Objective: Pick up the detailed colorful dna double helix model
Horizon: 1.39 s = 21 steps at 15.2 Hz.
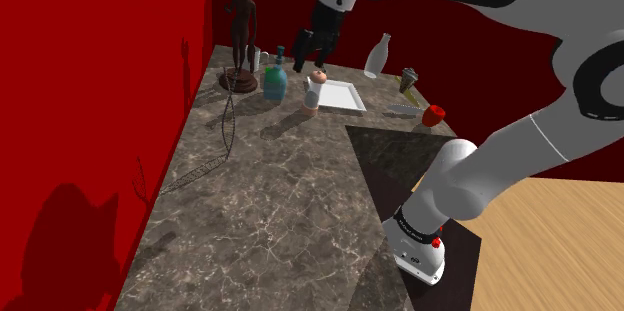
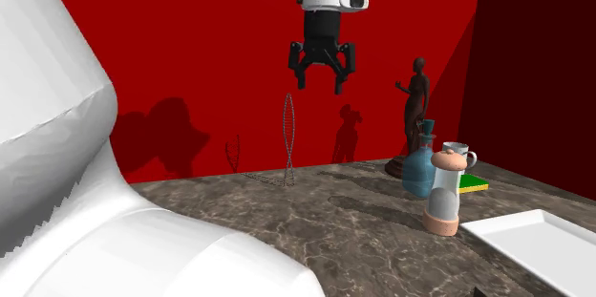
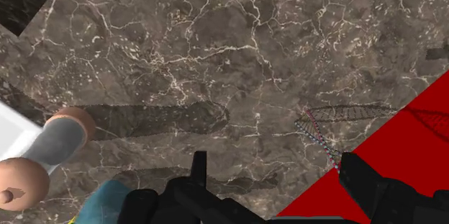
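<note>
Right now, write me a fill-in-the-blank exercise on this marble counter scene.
The all-black end effector hangs above the veined marble counter with its fingers ____. The thin twisted wire-like helix model stands upright near the ____ wall. The flat rectangular tray is ____ in colour.
Missing words: open; red; white.

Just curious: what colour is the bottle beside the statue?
The bottle is teal blue; second exterior view.

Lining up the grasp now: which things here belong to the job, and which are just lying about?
Job: DNA helix model; hand, open above it.
Lying about: brown figurine; blue bottle; grinder; white tray; white bottle; mug.
</note>
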Tool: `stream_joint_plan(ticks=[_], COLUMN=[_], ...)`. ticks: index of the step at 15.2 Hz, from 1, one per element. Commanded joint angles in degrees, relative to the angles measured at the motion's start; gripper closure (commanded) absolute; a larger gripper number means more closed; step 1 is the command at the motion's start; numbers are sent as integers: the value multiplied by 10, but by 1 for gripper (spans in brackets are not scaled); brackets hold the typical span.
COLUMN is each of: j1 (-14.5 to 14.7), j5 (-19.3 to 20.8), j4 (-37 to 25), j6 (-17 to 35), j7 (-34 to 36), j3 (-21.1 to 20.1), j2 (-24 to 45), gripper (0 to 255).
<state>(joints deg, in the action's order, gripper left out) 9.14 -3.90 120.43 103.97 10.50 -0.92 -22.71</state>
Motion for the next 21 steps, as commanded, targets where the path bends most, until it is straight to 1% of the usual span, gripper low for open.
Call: stream_joint_plan(ticks=[1, 7, 13, 21], j1=[10, 35, 56, 57], j5=[-13, -44, -65, -69], j4=[-29, -127, -243, -182], j6=[6, 16, 9, 67], j7=[1, 3, 7, -3], j3=[-7, -28, -49, -50], j2=[34, 135, 238, 235], gripper=[0, 0, 0, 0])
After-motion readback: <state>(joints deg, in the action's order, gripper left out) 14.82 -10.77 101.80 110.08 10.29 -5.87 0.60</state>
